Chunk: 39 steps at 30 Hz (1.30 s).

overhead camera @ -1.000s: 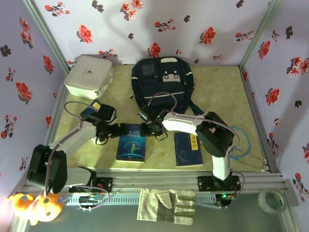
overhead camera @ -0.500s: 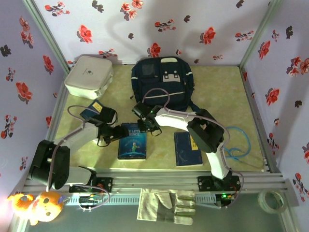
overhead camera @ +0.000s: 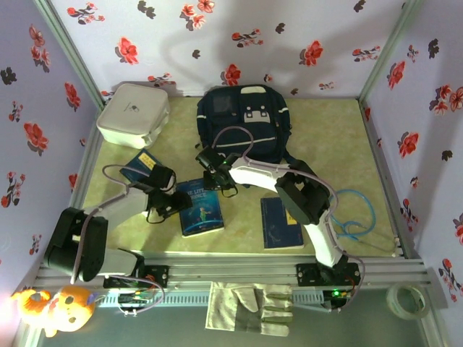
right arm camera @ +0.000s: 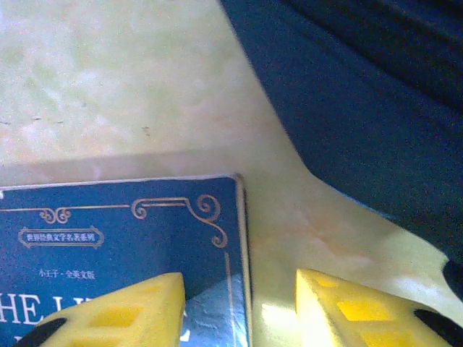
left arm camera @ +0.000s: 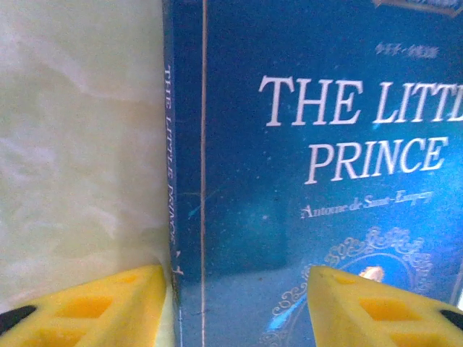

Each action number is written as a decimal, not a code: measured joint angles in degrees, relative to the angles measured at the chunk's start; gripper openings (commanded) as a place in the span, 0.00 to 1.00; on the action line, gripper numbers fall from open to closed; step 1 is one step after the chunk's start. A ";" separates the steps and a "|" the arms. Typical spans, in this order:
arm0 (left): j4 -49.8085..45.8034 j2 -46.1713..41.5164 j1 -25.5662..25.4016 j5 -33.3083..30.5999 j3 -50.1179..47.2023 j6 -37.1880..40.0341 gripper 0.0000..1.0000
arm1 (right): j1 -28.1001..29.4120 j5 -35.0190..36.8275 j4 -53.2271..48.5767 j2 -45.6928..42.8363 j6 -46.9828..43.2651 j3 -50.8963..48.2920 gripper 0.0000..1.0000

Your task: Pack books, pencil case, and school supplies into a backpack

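Left claw [left arm camera: 236,307], right claw [right arm camera: 239,307]: both agape.

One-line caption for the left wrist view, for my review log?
Left gripper, open, straddles the spine edge of the Little Prince book on the pale table.

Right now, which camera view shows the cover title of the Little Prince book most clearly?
The left wrist view: the book is close up, so its title and author line are readable. The top external view shows most of the book, its text too small. The right wrist view shows one corner with gold ornament.
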 measured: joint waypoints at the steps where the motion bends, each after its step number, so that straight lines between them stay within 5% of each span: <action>1: 0.11 -0.92 0.02 0.35 -0.50 -0.44 0.54 | 0.04 -0.35 0.00 -0.74 0.31 -0.98 0.50; 22: 3.30 -1.77 0.35 6.16 -2.78 -3.08 0.59 | 1.73 -2.86 4.96 -3.56 6.36 -7.82 0.34; 39: 16.06 -7.52 0.55 18.95 -4.90 -17.81 0.39 | 0.02 -0.61 15.63 -6.34 9.27 -14.75 0.31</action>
